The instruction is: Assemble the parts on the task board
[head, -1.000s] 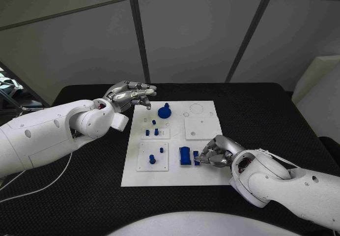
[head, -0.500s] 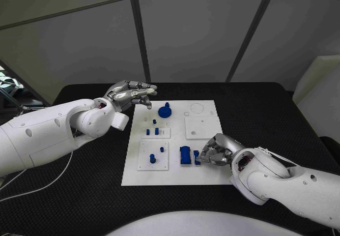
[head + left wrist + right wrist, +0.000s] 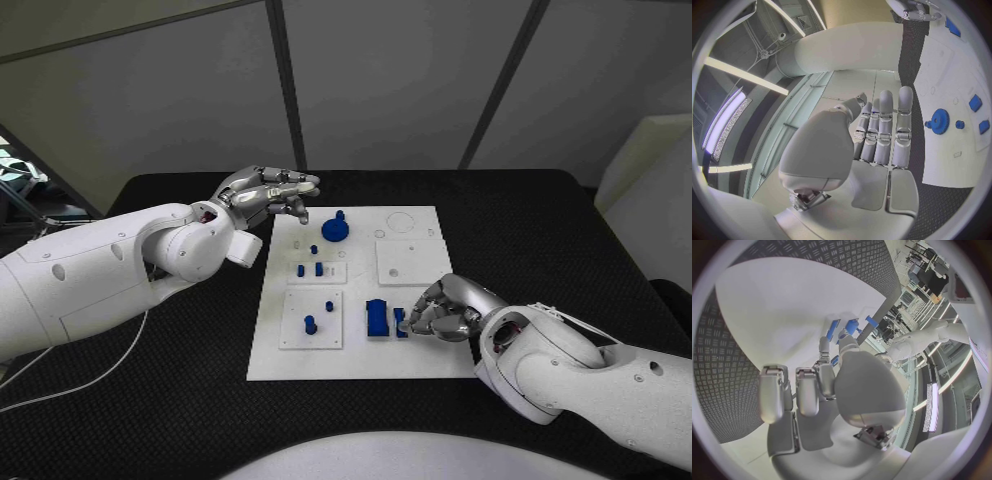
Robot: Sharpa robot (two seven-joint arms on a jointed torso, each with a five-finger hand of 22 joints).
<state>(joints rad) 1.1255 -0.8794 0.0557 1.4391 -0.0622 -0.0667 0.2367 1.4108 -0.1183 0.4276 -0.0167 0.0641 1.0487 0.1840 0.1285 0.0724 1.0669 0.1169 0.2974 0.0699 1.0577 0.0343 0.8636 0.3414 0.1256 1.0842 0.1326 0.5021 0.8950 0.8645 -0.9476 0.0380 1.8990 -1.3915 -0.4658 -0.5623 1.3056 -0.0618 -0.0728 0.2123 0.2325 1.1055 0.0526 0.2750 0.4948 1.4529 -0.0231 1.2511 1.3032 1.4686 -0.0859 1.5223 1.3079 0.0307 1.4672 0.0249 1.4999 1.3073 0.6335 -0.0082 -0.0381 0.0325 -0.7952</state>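
Note:
The white task board lies in the middle of the black table. My right hand rests over its near right part with fingers curled in, their tips close to a small blue piece that stands right beside a taller blue block. In the right wrist view the right hand reaches toward the blue pieces on the board. My left hand hovers off the board's far left corner and holds nothing, its fingers loosely extended. A blue gear stands near it, also the gear in the left wrist view.
Small blue pegs stand in a raised white tile, and two more pegs stand in the near left tile. A bare white tile sits on the board's right side. Black table surrounds the board.
My right hand has shifted very slightly at the small blue piece. The left hand and the other parts have stayed where they were.

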